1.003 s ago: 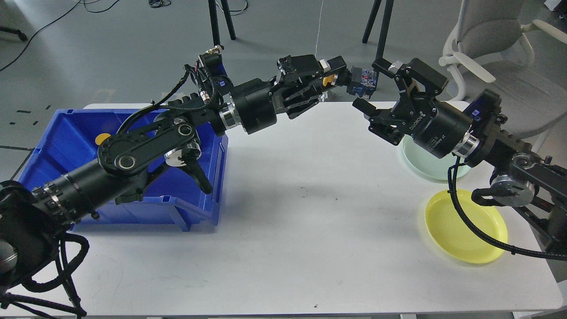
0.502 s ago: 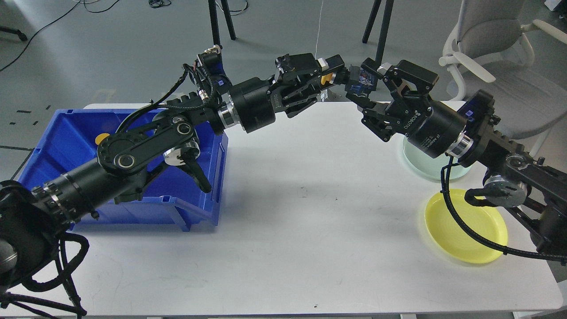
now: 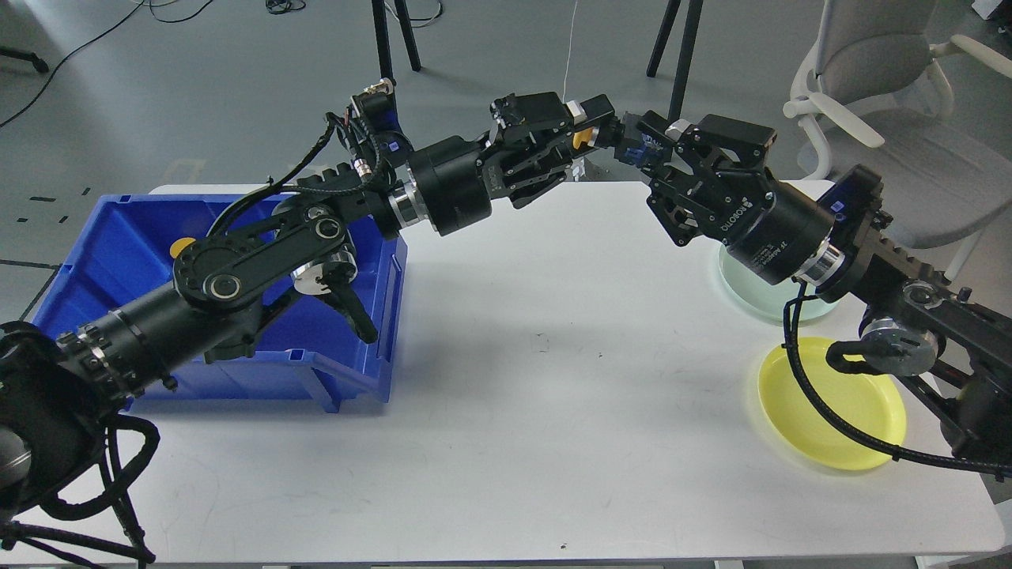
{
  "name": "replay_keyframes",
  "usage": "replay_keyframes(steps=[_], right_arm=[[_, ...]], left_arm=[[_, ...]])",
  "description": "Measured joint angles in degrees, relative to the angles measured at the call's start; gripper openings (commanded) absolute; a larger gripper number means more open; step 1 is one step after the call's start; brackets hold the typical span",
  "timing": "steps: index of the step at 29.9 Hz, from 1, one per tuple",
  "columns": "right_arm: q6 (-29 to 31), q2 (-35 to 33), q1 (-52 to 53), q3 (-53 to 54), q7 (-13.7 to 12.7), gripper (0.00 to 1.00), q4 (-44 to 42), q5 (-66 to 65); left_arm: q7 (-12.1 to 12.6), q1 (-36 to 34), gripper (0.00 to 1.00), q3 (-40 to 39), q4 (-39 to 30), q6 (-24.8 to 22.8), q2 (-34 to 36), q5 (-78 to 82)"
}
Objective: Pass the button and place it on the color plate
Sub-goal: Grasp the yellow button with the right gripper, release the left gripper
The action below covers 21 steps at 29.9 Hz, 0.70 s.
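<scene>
Left gripper (image 3: 594, 133) is being kept pinched on the yellow button (image 3: 583, 139) above the table's far edge. Right gripper (image 3: 644, 146) is being presented just right of it, fingers closed on the button's blue end; yellow plate (image 3: 830, 403) is lying near the right edge.

Bin (image 3: 118, 261) on bench (image 3: 506, 411), left side | two plates on bench, right side: near plate (image 3: 830, 403) in front, far plate (image 3: 759, 292) behind | chair (image 3: 885, 118) behind bench, right | button (image 3: 583, 138) above rear edge.
</scene>
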Motion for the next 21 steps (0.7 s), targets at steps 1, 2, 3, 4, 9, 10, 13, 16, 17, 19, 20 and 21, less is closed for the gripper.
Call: replay_keyframes(steps=[1, 2, 3, 4, 9, 10, 13, 16, 17, 19, 20, 21], right_arm=[[0.00, 0.05, -0.03, 0.06, 0.00, 0.17, 0.00, 0.01], [0.00, 0.08, -0.08, 0.11, 0.00, 0.17, 0.03, 0.02], [0.00, 0.11, -0.13, 0.18, 0.00, 0.15, 0.04, 0.04], [0.00, 0.19, -0.16, 0.27, 0.00, 0.15, 0.05, 0.05], [0.00, 0.75, -0.23, 0.52, 0.00, 0.15, 0.05, 0.11], [0.00, 0.86, -0.25, 0.54, 0.00, 0.15, 0.03, 0.12], [0.00, 0.99, -0.29, 0.70, 0.00, 0.15, -0.22, 0.13], [0.04, 1.01, -0.49, 0.81, 0.11, 0.15, -0.28, 0.14], [0.04, 1.01, -0.61, 0.82, 0.14, 0.15, -0.31, 0.14], [0.04, 1.01, -0.79, 0.82, 0.14, 0.15, -0.34, 0.12], [0.04, 1.01, -0.84, 0.82, 0.14, 0.15, -0.35, 0.08], [0.04, 1.01, -0.91, 0.85, 0.13, 0.15, -0.35, 0.06]], left_arm=[[0.00, 0.01, 0.16, 0.00, 0.00, 0.00, 0.00, 0.00], [0.00, 0.02, 0.16, 0.01, 0.00, 0.00, 0.00, 0.01], [0.00, 0.02, 0.17, 0.02, 0.00, 0.00, 0.00, 0.02], [0.01, 0.02, 0.18, 0.02, 0.00, 0.00, 0.00, 0.02], [0.02, 0.05, 0.50, 0.01, -0.04, 0.40, -0.09, 0.10], [0.02, 0.09, 0.52, 0.00, -0.04, 0.51, -0.13, 0.10], [0.15, 0.12, 0.60, -0.01, -0.02, 0.71, -0.33, 0.11], [0.29, 0.14, 0.63, 0.04, 0.01, 0.70, -0.60, 0.19], [0.29, 0.15, 0.64, 0.04, 0.02, 0.68, -0.64, 0.19], [0.21, 0.15, 0.68, 0.04, 0.02, 0.68, -0.66, 0.18], [0.17, 0.15, 0.70, 0.03, 0.02, 0.68, -0.65, 0.14], [0.15, 0.15, 0.71, 0.01, 0.02, 0.67, -0.65, 0.12]])
